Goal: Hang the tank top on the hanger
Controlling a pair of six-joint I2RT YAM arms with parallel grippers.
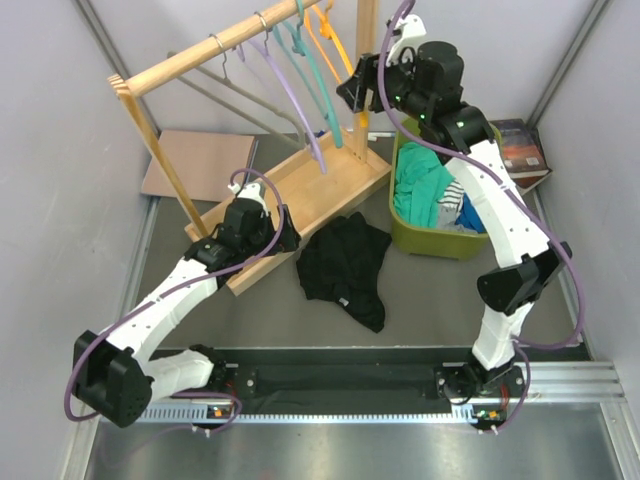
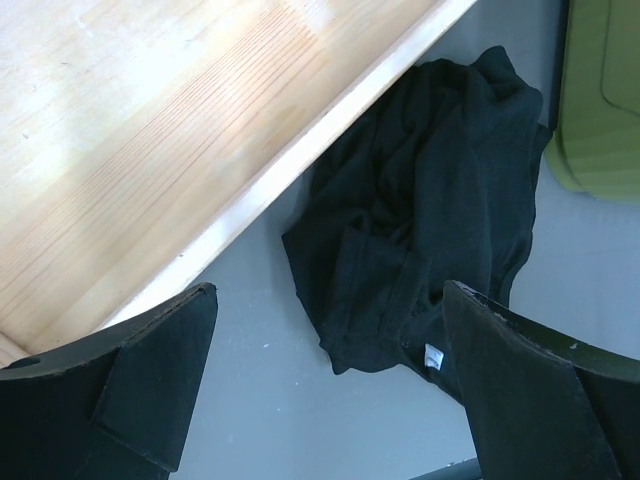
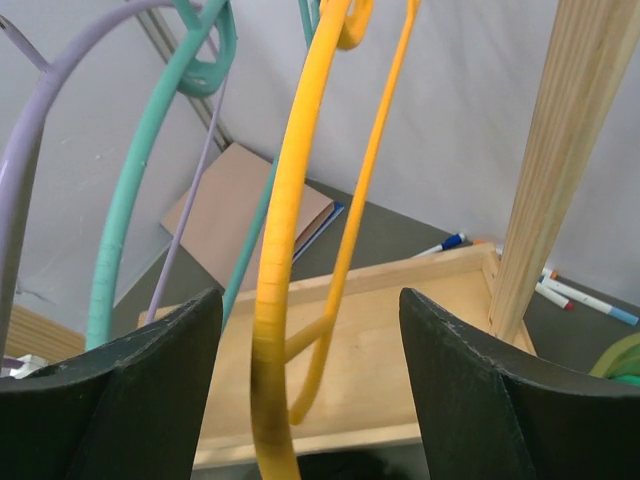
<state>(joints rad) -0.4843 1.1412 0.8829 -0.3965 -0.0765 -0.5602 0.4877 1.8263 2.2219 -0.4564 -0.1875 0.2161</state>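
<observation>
Your right gripper (image 3: 310,300) has its jaws spread, and the orange hanger (image 3: 285,250) runs down between them; you cannot tell whether either finger touches it. Its hook is cut off at 12 o'clock and its lower end at 6. The teal hanger (image 3: 150,180) and lilac hanger (image 3: 20,170) hang at 9 o'clock, the wooden post (image 3: 560,150) at 3. Your left gripper (image 2: 328,300) is also spread and holds nothing. Just beyond it, the tank top (image 2: 420,200) lies crumpled on the table, straps indistinguishable, against the rack base (image 2: 150,150). The top view shows the green bin (image 1: 425,235) of clothes at its 2 o'clock.
</observation>
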